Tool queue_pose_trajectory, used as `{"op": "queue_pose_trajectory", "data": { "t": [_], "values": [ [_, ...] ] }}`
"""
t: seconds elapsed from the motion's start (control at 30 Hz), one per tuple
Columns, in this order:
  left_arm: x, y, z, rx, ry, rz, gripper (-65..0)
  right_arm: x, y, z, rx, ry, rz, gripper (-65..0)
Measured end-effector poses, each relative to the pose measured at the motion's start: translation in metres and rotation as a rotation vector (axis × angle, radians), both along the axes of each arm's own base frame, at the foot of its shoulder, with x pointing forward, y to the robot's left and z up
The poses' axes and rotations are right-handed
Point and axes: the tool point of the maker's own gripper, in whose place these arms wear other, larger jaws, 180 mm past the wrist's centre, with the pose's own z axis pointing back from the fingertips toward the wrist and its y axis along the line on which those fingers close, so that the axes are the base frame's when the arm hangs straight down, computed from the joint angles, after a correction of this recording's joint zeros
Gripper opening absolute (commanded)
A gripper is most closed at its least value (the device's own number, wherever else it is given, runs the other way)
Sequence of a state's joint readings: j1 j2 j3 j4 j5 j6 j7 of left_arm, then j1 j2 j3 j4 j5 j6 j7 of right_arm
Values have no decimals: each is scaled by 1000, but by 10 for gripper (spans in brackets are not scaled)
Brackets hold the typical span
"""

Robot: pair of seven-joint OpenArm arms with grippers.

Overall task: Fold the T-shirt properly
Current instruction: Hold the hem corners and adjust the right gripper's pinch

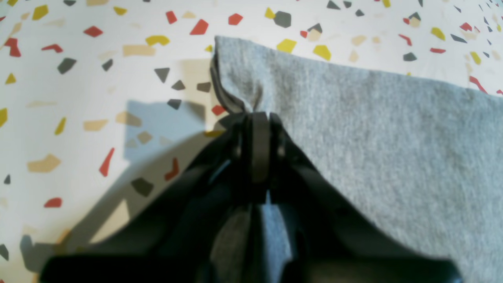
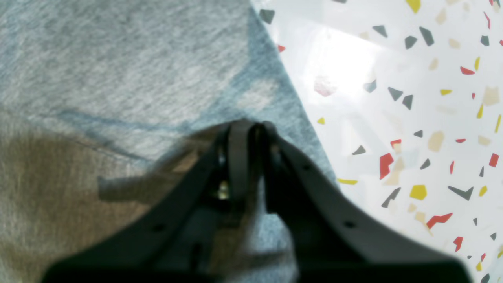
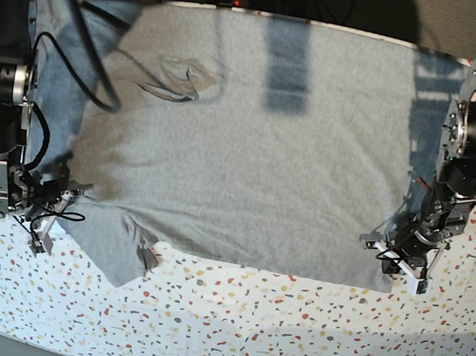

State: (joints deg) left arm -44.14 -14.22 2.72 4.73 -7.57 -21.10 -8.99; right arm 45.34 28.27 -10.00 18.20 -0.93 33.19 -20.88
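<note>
Heather-grey cotton, the T-shirt [image 3: 251, 137] lay spread plain side up over the far half of the speckled terrazzo table [image 3: 230, 323], its long axis running from 9 to 3 o'clock in the base view, with a puckered collar toward 10 o'clock and a sleeve drooping toward 7 o'clock. The left gripper [image 1: 257, 118] was pinched tight on a bunched corner of the cloth at the 4 o'clock edge. The right gripper [image 2: 249, 127] had its jaws together at the cloth's edge near 8 o'clock; whether it had fabric caught was unclear. Black cables [image 3: 83, 31] looped across the 10 o'clock corner.
</note>
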Motion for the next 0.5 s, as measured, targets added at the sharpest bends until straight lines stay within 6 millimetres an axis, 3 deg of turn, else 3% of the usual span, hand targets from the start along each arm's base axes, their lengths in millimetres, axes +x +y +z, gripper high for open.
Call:
{"op": "queue_pose_trajectory", "data": {
  "t": [0.2, 0.3, 0.37, 0.5],
  "values": [
    [0, 0, 0, 0, 0, 0, -650, 3, 0, 2, 5, -29, 8, -642],
    [0, 0, 0, 0, 0, 0, -650, 6, -2, 6, -3, -44, 8, -440],
    [0, 0, 0, 0, 0, 0, -650, 9, -6, 11, -9, -51, 4, -353],
    [0, 0, 0, 0, 0, 0, -650, 16, -17, 26, -21, -76, -11, -344]
  ]
}}
